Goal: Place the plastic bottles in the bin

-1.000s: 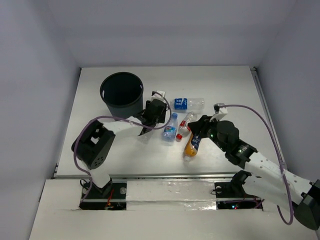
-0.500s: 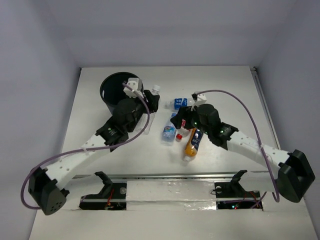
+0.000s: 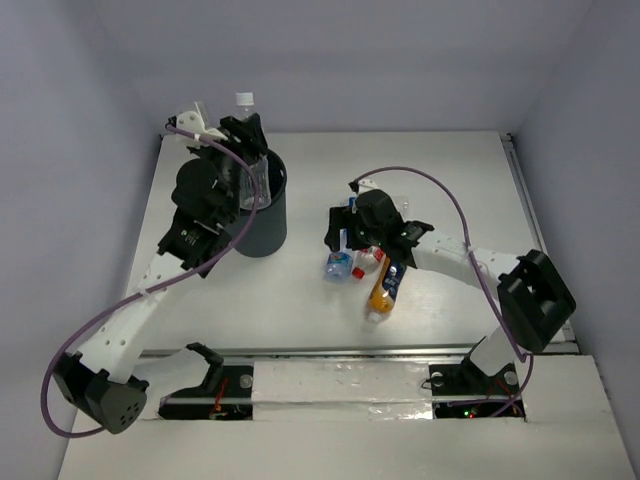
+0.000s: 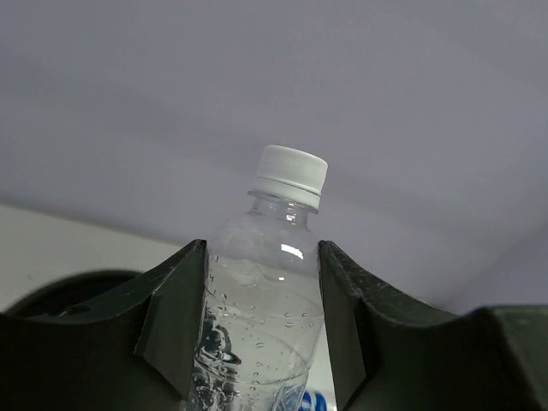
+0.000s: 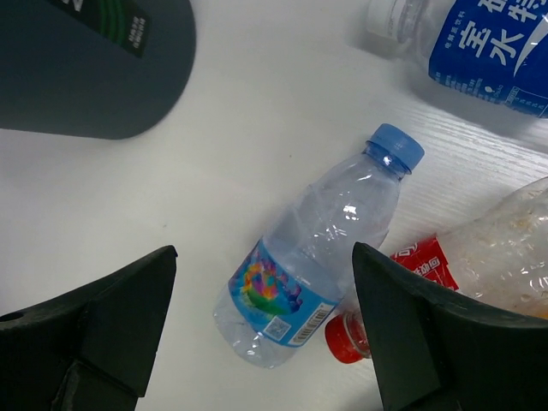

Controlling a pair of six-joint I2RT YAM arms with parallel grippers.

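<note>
My left gripper (image 3: pixel 245 135) is shut on a clear white-capped bottle (image 3: pixel 243 100), held upright above the rim of the dark round bin (image 3: pixel 265 225). In the left wrist view the bottle (image 4: pixel 265 291) sits between both fingers and the bin rim (image 4: pixel 77 287) shows below left. My right gripper (image 3: pixel 340 235) is open, over a lying clear bottle with blue cap and blue label (image 5: pixel 317 274), not touching it. Beside it lie a red-labelled bottle (image 5: pixel 479 248) and a blue-labelled bottle (image 5: pixel 488 43). An orange bottle (image 3: pixel 383 288) lies nearer the front.
The bin's wall (image 5: pixel 86 68) is close on the left of the right gripper (image 5: pixel 264 253). The left arm reaches across the bin's left side. White walls close the table at the back and sides.
My left gripper has lifted the white-capped bottle from beside the bin to above its rim. My right gripper has moved left, over the blue-capped bottle.
</note>
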